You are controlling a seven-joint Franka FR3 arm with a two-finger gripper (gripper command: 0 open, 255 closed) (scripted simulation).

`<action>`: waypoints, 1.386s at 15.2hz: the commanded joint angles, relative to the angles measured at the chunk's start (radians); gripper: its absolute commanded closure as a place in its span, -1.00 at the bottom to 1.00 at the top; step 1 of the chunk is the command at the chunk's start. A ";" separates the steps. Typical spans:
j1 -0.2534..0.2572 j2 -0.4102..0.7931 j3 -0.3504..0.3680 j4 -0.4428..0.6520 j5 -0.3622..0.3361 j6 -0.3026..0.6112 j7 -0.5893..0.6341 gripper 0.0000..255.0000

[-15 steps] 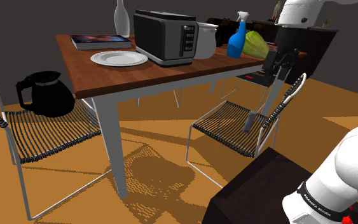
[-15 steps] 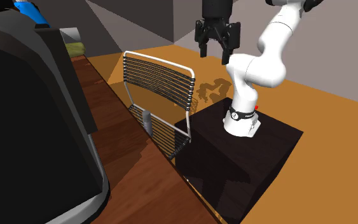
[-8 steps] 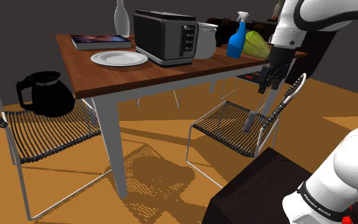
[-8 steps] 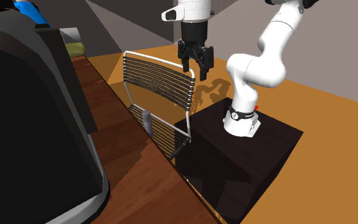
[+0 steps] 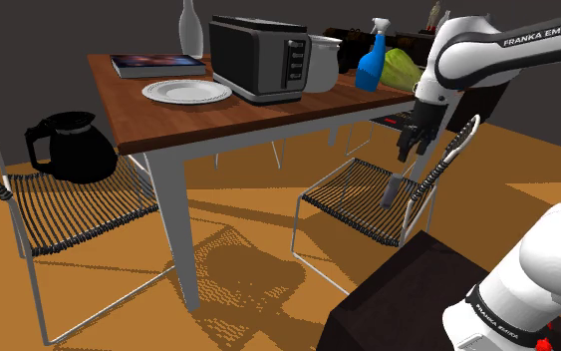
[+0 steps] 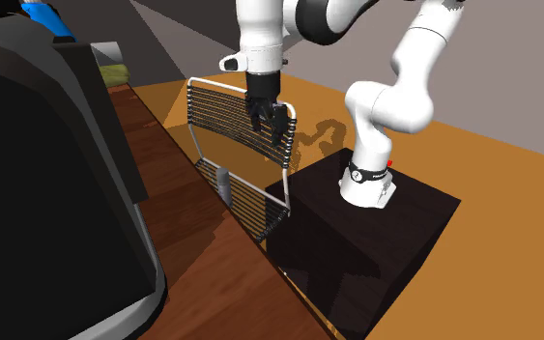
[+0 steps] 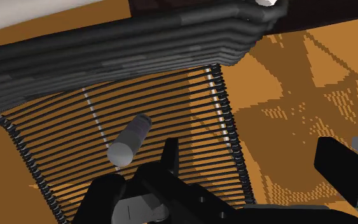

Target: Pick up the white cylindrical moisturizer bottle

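While the gripper (image 5: 409, 150) hangs wide open and empty near the wire chair's (image 5: 353, 195) backrest | grey moisturizer bottle (image 5: 395, 189) stands upright on the seat, below it, untouched | table (image 5: 168, 118) beside.

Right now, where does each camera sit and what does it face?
Shoulder view: beside the stand, facing the brown wooden table and black wire chair; white arm, black hand show.
Second exterior view: over the tabletop, facing the arm and stand.
Wrist view: on the hand, facing the chair seat; open fingers show.
All share the grey cylindrical bottle.
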 commanded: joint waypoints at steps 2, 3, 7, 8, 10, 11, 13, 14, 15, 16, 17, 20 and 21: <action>-0.013 0.081 -0.045 -0.006 -0.018 0.098 -0.045 -1.00; -0.017 0.111 -0.061 -0.005 -0.022 0.131 -0.061 -1.00; -0.027 0.246 -0.122 0.011 -0.023 0.261 -0.132 -1.00; -0.028 0.282 -0.137 0.019 -0.018 0.292 -0.151 -1.00; -0.029 0.357 -0.166 0.039 -0.002 0.352 -0.194 -1.00; -0.029 0.396 -0.180 0.051 0.010 0.380 -0.217 -1.00; -0.030 0.477 -0.205 0.080 0.044 0.434 -0.268 -1.00; -0.031 0.518 -0.215 0.096 0.065 0.459 -0.296 -1.00; -0.033 0.560 -0.224 0.114 0.089 0.483 -0.325 -1.00; -0.036 0.602 -0.230 0.133 0.116 0.505 -0.356 -1.00; -0.039 0.608 -0.229 0.135 0.119 0.507 -0.360 -1.00; -0.041 0.644 -0.225 0.127 0.144 0.549 -0.377 -1.00; -0.042 0.656 -0.224 0.125 0.153 0.562 -0.383 -1.00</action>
